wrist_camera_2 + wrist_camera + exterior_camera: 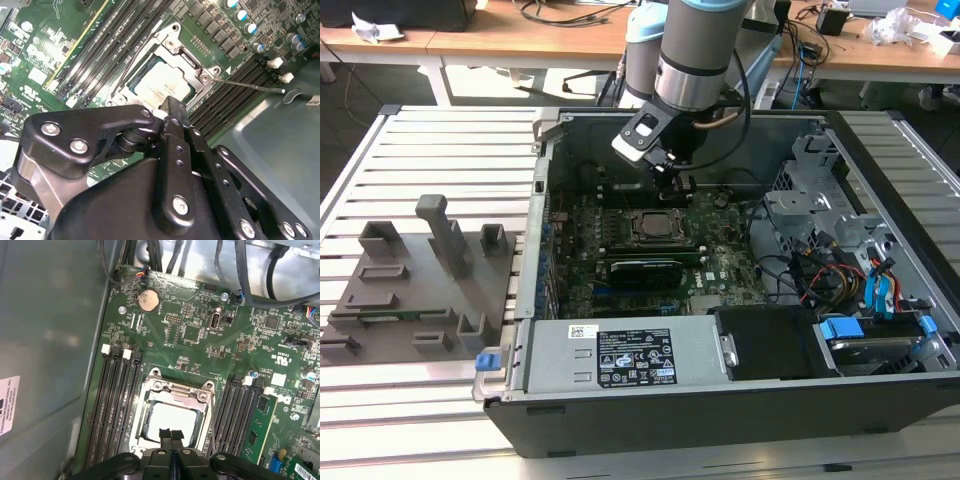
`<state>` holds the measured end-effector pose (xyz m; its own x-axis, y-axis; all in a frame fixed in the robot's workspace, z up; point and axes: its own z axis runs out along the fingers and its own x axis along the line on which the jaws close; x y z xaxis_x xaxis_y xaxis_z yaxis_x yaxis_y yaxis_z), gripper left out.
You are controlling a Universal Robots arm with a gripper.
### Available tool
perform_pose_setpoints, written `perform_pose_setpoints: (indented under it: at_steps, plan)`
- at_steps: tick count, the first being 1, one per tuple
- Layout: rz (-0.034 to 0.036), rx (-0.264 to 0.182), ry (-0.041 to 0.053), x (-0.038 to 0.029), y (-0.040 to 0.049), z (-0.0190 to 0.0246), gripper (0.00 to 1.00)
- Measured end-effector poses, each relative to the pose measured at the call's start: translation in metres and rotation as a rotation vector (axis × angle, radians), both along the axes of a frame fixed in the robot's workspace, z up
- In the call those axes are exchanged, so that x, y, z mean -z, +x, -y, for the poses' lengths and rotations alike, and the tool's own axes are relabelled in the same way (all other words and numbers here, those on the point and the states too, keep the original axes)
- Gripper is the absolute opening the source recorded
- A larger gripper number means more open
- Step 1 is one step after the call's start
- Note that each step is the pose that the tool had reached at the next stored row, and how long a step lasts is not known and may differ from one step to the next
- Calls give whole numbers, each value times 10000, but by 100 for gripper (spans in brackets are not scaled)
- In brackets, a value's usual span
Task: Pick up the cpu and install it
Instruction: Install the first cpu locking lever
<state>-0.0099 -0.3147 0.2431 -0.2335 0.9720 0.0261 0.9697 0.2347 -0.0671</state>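
Wooden desks strewn with cables run along the top edge of the exterior view, and below them a slatted metal table [430,150] carries an open computer case [620,420] at centre and right, with a set of grey plastic fixture blocks [420,275] at the frame's left. Inside the case lies a green motherboard [720,265], a power supply [620,365] along the near wall and a drive cage [840,215] with blue and red cables at the right.

From the top centre the arm reaches down, and its gripper [672,185] hangs just above the upper edge of the CPU socket [658,227].

In both wrist views the cpu [172,422] [162,85] lies flat in the socket, its pale metal top framed by the metal retention bracket [177,387], with memory slots [115,400] on either side. The black fingers [165,437] are pressed together with nothing between them, their tips poised over the chip's edge; whether they touch it cannot be told.
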Motion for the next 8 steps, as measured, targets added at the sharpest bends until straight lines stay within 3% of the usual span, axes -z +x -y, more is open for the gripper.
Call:
perform_pose_setpoints:
  at_steps: [8]
  plan:
    - [0,-926,0,0,0,0,11]
